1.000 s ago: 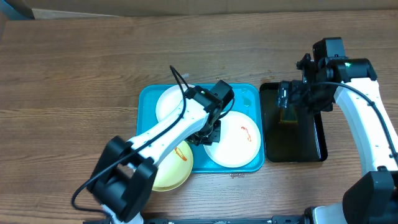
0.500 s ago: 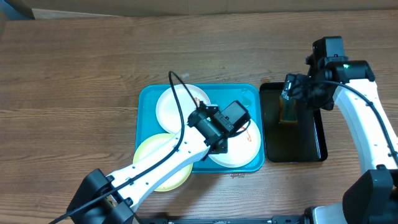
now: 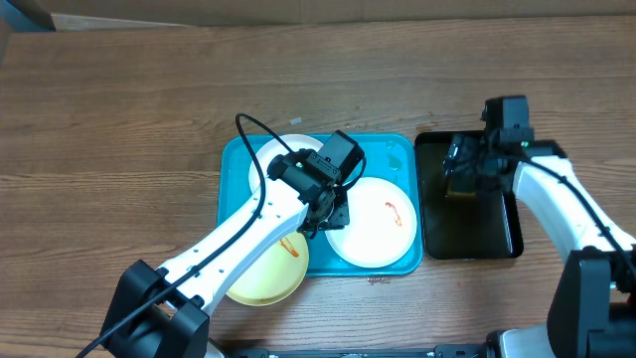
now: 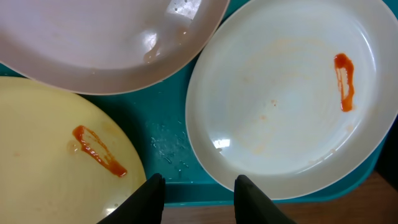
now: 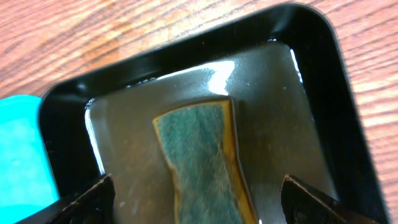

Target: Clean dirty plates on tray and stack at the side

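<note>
Wood-grain table, two trays on it.
Table (image 3: pixel 119 119) is brown wood-grain, planks running left-right. Turquoise tray (image 3: pixel 400 152) sits near centre. Black tray (image 3: pixel 500 242) is just beside it on the right, long sides at right angles; can't tell if they touch. Small dark mark (image 3: pixel 379 280) on the tabletop, just off the turquoise tray's near edge.

three plates (image 3: pixel 376 237), two trays (image 3: pixel 231 164), one sponge (image 5: pixel 200 155)

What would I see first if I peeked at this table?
The bright turquoise tray in the middle jumps out, with a red-smeared white plate and a red-smeared yellow plate on it. Right of it, a green sponge lies in a shiny black tray.
</note>
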You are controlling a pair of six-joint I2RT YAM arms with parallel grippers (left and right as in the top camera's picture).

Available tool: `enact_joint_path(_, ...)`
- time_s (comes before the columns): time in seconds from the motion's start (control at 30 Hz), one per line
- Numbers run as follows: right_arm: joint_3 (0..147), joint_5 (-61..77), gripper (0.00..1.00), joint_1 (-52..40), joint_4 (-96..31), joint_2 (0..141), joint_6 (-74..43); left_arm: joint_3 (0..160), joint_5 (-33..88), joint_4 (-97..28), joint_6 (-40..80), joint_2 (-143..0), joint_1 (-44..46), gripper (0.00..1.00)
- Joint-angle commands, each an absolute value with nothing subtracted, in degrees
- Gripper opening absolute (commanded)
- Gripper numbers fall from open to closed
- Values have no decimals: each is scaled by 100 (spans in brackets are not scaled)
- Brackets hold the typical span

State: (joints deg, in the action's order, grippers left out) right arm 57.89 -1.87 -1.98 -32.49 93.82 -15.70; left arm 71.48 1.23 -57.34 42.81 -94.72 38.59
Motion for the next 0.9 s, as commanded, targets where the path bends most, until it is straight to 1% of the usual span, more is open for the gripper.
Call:
enact_joint_path(0.0, 5365, -252, 82, -224, -2580, 9369, -1610, 7126, 298, -5690, 4106, -9513, 3863, 38)
enact_joint_path(0.1, 5094, -252, 78, -224, -2027, 9369, -1612, 7126, 248, -5669, 4112, -9513, 3863, 38)
enact_joint_path(0.27, 4862, -252, 79, -224, -1603, 9518, -1612, 7111, 128, -5642, 4134, -9513, 3863, 38)
enact_joint_path(0.53, 4853, -250, 78, -224, -1337, 9994, -1610, 6978, 126, -5492, 4134, -9513, 3863, 38)
enact_joint_path(0.57, 4853, -250, 76, -224, -1313, 10018, -1610, 6978, 110, -5489, 4134, -9513, 3863, 38)
enact_joint_path(0.63, 4853, -250, 53, -224, -1291, 10038, -1610, 6978, 80, -5461, 4132, -9515, 3863, 41)
enact_joint_path(0.7, 4853, -250, 26, -224, -1288, 10038, -1612, 6978, 45, -5437, 4134, -9515, 3863, 43)
enact_joint_path(0.73, 4853, -250, 16, -224, -1291, 10038, -1612, 6978, 23, -5435, 4134, -9515, 3863, 45)
enact_joint_path(0.77, 4853, -250, 15, -224, -1291, 10038, -1610, 6978, -5, -5435, 4136, -9515, 3863, 50)
enact_joint_path(0.8, 4853, -250, 24, -224, -1288, 10038, -1610, 6978, -30, -5435, 4134, -9515, 3863, 56)
enact_joint_path(0.83, 4858, -250, 53, -224, -1291, 10036, -1610, 6976, -49, -5437, 4136, -9518, 3863, 62)
enact_joint_path(0.87, 4866, -250, 82, -224, -1299, 10036, -1610, 6973, -49, -5437, 4134, -9520, 3863, 63)
